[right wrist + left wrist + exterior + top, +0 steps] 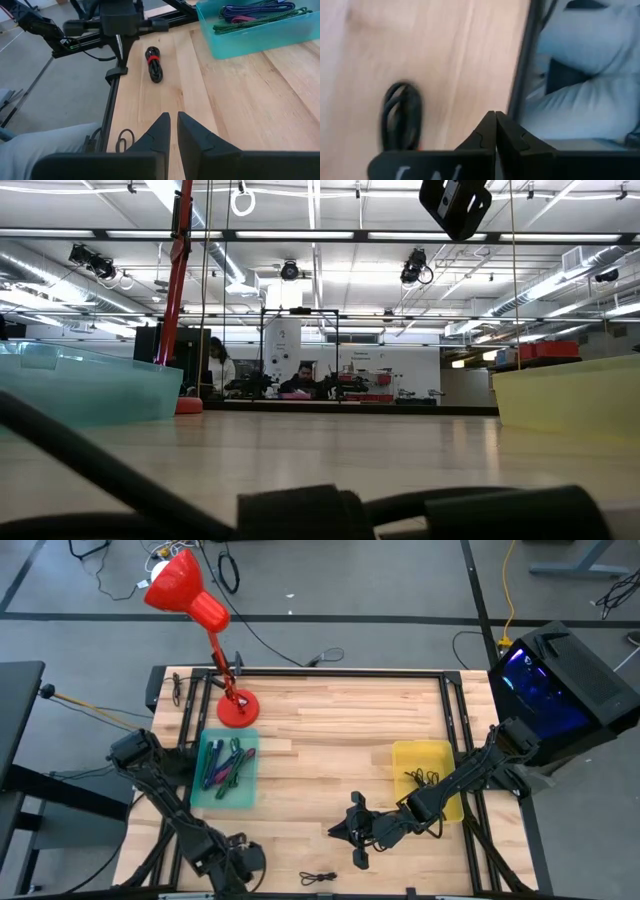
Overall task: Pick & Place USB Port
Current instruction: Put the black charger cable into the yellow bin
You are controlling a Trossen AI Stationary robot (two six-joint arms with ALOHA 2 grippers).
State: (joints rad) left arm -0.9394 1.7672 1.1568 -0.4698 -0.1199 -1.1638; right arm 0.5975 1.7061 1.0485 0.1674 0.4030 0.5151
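Observation:
A small coil of black USB cable [318, 878] with a red tie [153, 59] lies flat on the wooden table near its front edge, and fills the foreground of the low view [400, 510]. My left gripper [240, 862] hovers shut to the left of it, above the table's near-left corner. In the left wrist view the coil [402, 117] lies beside the closed fingertips [495, 131]. My right gripper [355, 832] hangs to the right of the coil and farther back. Only a thin slit shows between its fingers [173, 131], with nothing in it.
A teal tray [225, 768] holding coloured cables stands at the left. A yellow tray [425, 772] with a black cable stands at the right. A red desk lamp [238, 708] stands at the far left. Bare wood lies between the trays. A dark frame rail [112, 100] borders the table's edge.

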